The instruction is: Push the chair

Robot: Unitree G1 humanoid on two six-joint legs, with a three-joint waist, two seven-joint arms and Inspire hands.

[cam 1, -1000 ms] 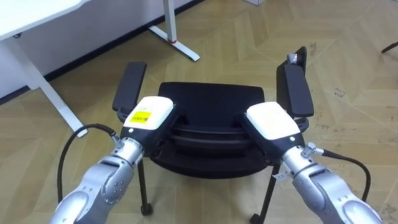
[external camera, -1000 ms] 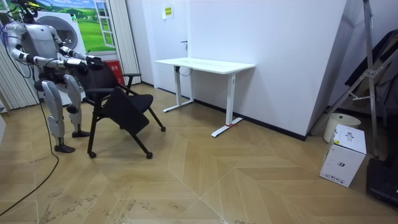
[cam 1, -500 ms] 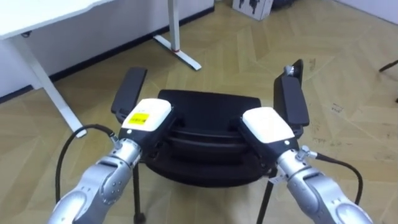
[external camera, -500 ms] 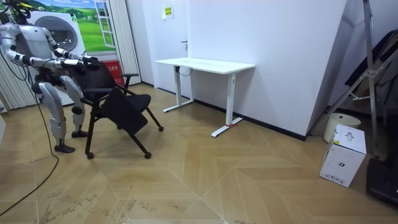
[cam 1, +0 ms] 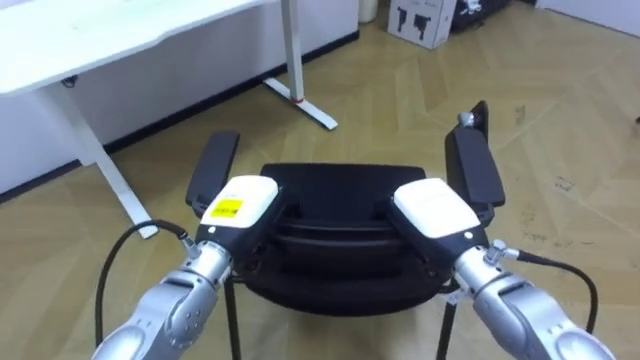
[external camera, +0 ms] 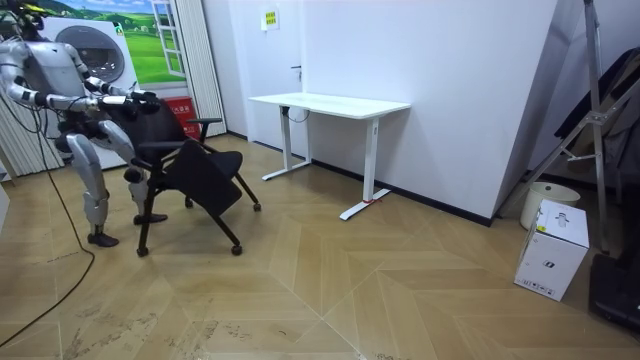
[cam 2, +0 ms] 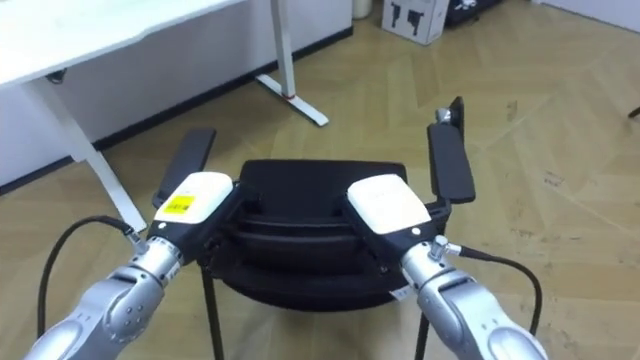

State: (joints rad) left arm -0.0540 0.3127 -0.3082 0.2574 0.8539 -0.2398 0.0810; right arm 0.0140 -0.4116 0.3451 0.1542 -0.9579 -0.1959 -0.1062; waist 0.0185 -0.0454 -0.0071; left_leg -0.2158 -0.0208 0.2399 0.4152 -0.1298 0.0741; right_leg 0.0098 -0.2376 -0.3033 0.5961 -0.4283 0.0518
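A black chair (cam 1: 340,180) with two armrests stands right before me, its backrest nearest me and its seat pointing away. My left hand (cam 1: 238,200) lies on the left end of the backrest's top edge. At the right end lies my right hand (cam 1: 435,208). The fingers of both reach down over the dark backrest and are hidden. In the room view I stand behind the chair (external camera: 195,170) at the room view's left, arms stretched forward onto it, one foot lifted off the floor.
A white desk (cam 1: 120,40) stands ahead to the left on a white leg (cam 1: 300,90) with a floor foot. A white box (cam 1: 420,20) sits on the wood floor far ahead. In the room view a folding ladder (external camera: 590,100) leans at the right.
The chair and I have shifted a little to the room view's left, and one foot has come off the floor. The eye view has shifted, bringing in more of the desk and box.
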